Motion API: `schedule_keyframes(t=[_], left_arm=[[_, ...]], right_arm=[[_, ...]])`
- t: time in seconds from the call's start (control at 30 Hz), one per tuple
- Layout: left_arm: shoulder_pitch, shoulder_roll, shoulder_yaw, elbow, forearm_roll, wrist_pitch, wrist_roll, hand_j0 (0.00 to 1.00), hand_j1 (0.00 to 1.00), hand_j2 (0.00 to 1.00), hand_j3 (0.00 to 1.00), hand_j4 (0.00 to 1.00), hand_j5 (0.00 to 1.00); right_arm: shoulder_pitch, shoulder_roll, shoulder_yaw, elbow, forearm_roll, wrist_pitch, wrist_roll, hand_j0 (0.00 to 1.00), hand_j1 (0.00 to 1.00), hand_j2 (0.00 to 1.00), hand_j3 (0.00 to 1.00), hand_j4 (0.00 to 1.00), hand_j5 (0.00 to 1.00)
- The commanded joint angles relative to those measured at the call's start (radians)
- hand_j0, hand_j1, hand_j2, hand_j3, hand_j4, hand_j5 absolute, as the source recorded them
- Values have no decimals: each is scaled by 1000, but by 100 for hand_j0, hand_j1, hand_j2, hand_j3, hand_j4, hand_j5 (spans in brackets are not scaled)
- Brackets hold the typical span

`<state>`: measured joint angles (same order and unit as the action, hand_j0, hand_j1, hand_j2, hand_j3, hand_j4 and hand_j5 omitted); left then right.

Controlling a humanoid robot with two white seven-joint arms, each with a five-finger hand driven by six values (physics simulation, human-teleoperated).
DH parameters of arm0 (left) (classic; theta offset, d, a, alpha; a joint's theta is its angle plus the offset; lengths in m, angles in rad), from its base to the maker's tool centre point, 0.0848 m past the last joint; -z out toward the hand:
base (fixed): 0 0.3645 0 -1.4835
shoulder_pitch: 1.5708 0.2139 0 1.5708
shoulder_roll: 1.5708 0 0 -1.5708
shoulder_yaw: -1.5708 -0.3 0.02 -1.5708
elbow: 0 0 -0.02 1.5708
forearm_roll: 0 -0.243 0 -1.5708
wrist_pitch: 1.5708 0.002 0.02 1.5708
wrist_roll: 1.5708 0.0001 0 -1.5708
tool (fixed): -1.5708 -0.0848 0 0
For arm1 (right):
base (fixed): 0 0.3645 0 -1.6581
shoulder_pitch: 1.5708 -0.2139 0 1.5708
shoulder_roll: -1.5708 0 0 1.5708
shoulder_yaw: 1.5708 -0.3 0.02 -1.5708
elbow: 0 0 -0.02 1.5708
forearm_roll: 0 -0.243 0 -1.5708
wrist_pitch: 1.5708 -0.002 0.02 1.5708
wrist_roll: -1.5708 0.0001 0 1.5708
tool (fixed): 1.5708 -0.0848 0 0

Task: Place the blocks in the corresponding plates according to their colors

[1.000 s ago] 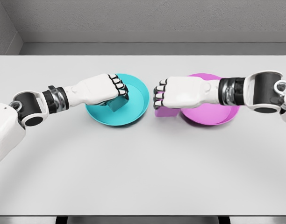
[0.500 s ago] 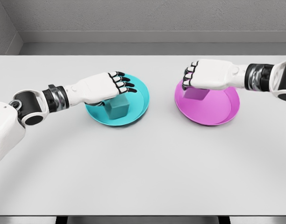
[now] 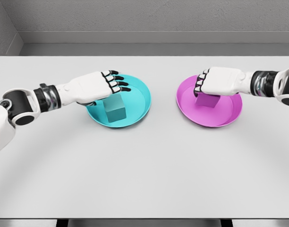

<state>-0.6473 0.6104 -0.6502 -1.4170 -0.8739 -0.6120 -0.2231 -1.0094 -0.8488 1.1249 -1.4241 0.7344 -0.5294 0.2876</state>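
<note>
Small teal cube block (image 3: 115,110) sits inside the round teal plate (image 3: 140,101), free of the left hand (image 3: 92,86), whose fingers are spread above the plate, holding nothing. Right hand (image 3: 219,81) is curled over the small magenta cube block (image 3: 206,100), gripping it from above, over the round magenta plate (image 3: 229,116). Both plates sit apart on the grey table (image 3: 144,165).

We see a teal block (image 3: 115,109) in a cyan plate (image 3: 140,101), a magenta block (image 3: 207,100) in a magenta plate (image 3: 229,112), white hands with black-tipped fingers (image 3: 117,84), and a pale grey table (image 3: 144,170)
</note>
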Motion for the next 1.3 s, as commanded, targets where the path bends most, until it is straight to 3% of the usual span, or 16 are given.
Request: schedule_keyframes(t=[0.0, 0.03, 0.07, 0.37, 0.5, 0.6, 0.7, 0.83, 1.07, 1.27], left_arm=[[0, 29, 1, -17, 9, 1, 1, 100, 100, 100, 100, 100, 100], [0, 40, 3, -25, 13, 1, 1, 100, 100, 100, 100, 100, 100], [2, 61, 3, -33, 24, 1, 2, 100, 100, 100, 100, 100, 100], [14, 222, 12, -118, 254, 1, 5, 100, 100, 100, 100, 100, 100], [20, 298, 17, -140, 334, 1, 5, 100, 100, 100, 100, 100, 100], [38, 361, 40, -163, 337, 1, 4, 100, 100, 100, 100, 100, 100], [92, 370, 103, -183, 337, 1, 2, 100, 100, 100, 100, 100, 100], [129, 397, 113, -189, 345, 1, 4, 100, 100, 100, 100, 100, 100], [140, 407, 126, -189, 346, 1, 4, 100, 100, 100, 100, 100, 100], [146, 419, 127, -189, 346, 1, 4, 100, 100, 100, 100, 100, 100]], right_arm=[[0, -1, 3, 2, -3, 2, -1, 65, 65, 65, 65, 65, 65], [0, -3, 3, 2, -7, 2, -2, 77, 77, 77, 77, 77, 77], [0, -4, 3, 1, -16, 15, -4, 100, 100, 100, 100, 100, 100], [-2, -13, -13, -9, -20, 34, -2, 100, 100, 100, 100, 100, 100], [9, -50, -122, -16, -47, 32, -4, 100, 100, 100, 100, 100, 100], [58, -111, -215, -18, -84, 23, -13, 100, 100, 100, 100, 100, 100], [155, -168, -324, -91, -93, 23, -16, 100, 100, 100, 100, 100, 100], [316, -234, -474, -165, -93, 19, -19, 100, 100, 100, 100, 100, 100], [454, -269, -534, -216, -93, -81, -38, 100, 100, 100, 100, 100, 100], [465, -269, -534, -240, -93, -80, -38, 100, 100, 100, 100, 100, 100]])
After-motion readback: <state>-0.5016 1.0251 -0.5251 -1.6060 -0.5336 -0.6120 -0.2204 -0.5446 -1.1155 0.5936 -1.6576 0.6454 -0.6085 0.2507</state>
